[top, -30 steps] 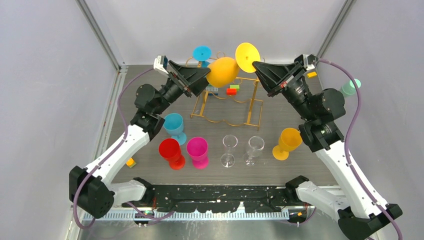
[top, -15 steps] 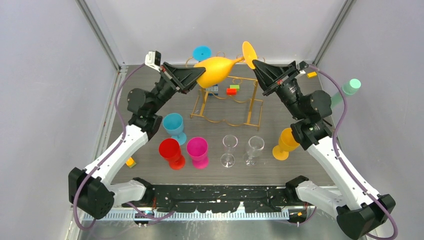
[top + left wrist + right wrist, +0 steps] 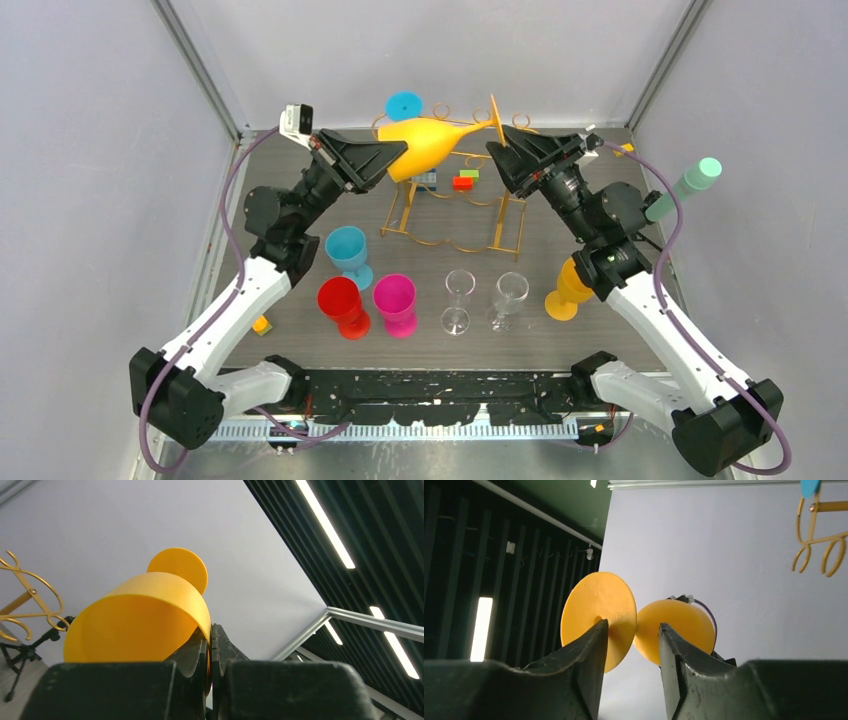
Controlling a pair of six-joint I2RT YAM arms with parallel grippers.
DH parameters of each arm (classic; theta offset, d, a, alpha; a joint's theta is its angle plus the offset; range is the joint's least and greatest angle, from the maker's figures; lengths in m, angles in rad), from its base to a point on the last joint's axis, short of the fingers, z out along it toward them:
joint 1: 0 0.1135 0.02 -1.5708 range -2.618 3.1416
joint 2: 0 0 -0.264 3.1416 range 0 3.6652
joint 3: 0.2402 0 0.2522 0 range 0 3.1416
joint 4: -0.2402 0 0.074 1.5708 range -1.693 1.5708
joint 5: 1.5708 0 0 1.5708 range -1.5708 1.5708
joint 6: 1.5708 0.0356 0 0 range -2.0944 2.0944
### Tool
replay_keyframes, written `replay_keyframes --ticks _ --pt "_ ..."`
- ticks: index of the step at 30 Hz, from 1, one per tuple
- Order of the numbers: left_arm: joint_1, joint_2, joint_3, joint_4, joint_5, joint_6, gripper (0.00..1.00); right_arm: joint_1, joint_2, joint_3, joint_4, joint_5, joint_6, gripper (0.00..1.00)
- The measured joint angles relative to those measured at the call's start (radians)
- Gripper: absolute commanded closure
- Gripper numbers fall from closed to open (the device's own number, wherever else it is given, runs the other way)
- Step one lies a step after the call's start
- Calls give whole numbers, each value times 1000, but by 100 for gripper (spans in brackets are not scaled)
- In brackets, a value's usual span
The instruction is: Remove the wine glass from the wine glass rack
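A yellow wine glass point(image 3: 432, 141) lies almost level in the air above the gold wire wine glass rack point(image 3: 455, 215), its foot pointing right. My left gripper point(image 3: 398, 158) is shut on the rim of the bowl; in the left wrist view the bowl wall point(image 3: 145, 620) is pinched in the left gripper point(image 3: 210, 641). My right gripper point(image 3: 497, 140) is open at the foot end. In the right wrist view the right gripper point(image 3: 633, 627) straddles the edge of the foot disc, with the disc point(image 3: 599, 611) partly behind one finger and the bowl beyond the other.
A blue glass foot point(image 3: 404, 105) shows at the rack's far side. In front of the rack stand blue point(image 3: 347, 250), red point(image 3: 341, 303), magenta point(image 3: 396, 300), two clear point(image 3: 458, 298) and another yellow glass point(image 3: 572, 285). Small blocks point(image 3: 462, 182) lie under the rack.
The left gripper has shut on the bowl's rim and the right gripper has opened off the foot. The glass has tipped from foot-up to nearly level.
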Motion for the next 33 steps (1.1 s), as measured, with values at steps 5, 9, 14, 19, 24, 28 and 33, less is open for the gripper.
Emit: replay_keyframes --ticks 5,9,14,19,24,28,33 --pt "-5 -32 0 -92 5 86 100 2 3 -6 -54 -4 -56 23" --pt "-8 -103 33 -342 -16 245 100 3 -13 0 -169 5 -148 16" --pt "-8 -171 241 -842 -93 523 100 3 -88 43 -420 87 -322 15" --pt "-8 -153 483 -1241 -147 759 100 2 -188 126 -631 228 -528 15" --pt "-9 -101 572 -1535 -151 909 100 2 -231 191 -744 318 -683 16" --pt "-12 -26 586 -1699 -164 988 100 2 -247 205 -806 365 -755 16" --pt "-30 66 586 -1830 -206 1051 100 2 -247 206 -863 399 -796 16"
